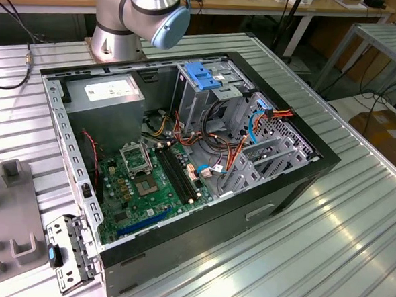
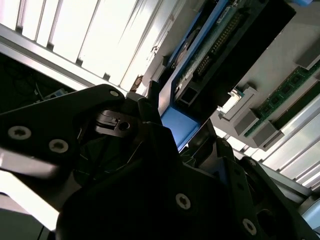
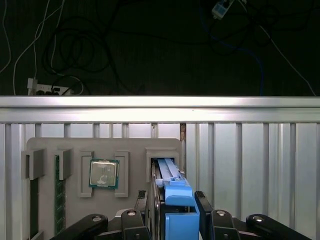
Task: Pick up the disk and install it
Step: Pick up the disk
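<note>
In the first wrist view the disk (image 3: pixel 168 169) stands on edge in a slot of a grey parts holder (image 3: pixel 135 150), its bright blue carrier rail facing the camera. My gripper (image 3: pixel 175 197) straddles that blue rail, with a black finger on each side of it. The second wrist view looks along the disk (image 2: pixel 215 47) from the side: its blue rail end sits inside the gripper (image 2: pixel 176 119), and its dark edge and connector run away past the fingers. The exterior view takes in the arm (image 1: pixel 152 11) near its base.
The open computer case (image 1: pixel 296 195) lies on the ribbed metal table, holding a grey drive cage with a blue bracket (image 1: pixel 201 74), a power-supply box (image 1: pixel 107 92) and the motherboard (image 1: pixel 149 179). The holder also carries a processor chip (image 3: pixel 104 173) and memory sticks (image 3: pixel 57 190).
</note>
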Controlling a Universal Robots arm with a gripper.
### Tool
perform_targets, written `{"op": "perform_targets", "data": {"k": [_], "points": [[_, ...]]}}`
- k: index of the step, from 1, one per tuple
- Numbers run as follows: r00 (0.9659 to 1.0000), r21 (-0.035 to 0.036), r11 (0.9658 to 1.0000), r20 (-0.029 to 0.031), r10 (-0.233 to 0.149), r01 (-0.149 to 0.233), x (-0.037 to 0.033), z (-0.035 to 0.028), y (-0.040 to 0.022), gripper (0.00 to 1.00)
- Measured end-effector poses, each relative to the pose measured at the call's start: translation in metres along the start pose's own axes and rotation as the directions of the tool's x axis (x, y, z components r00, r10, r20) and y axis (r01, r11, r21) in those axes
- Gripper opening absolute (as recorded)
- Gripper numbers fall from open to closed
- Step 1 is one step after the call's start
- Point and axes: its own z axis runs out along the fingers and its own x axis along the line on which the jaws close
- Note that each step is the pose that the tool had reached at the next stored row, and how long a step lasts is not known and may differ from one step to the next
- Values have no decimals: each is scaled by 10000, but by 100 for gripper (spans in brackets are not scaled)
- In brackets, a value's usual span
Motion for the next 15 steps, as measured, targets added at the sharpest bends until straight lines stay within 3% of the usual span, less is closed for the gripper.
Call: {"op": "perform_targets", "data": {"k": [6, 7, 15], "points": [[10000, 0, 10000, 0, 0, 0, 0, 1, 0, 48], [10000, 0, 10000, 0, 0, 0, 0, 1, 0, 41], [10000, 0, 10000, -1, 0, 0, 0, 1, 0, 39]]}}
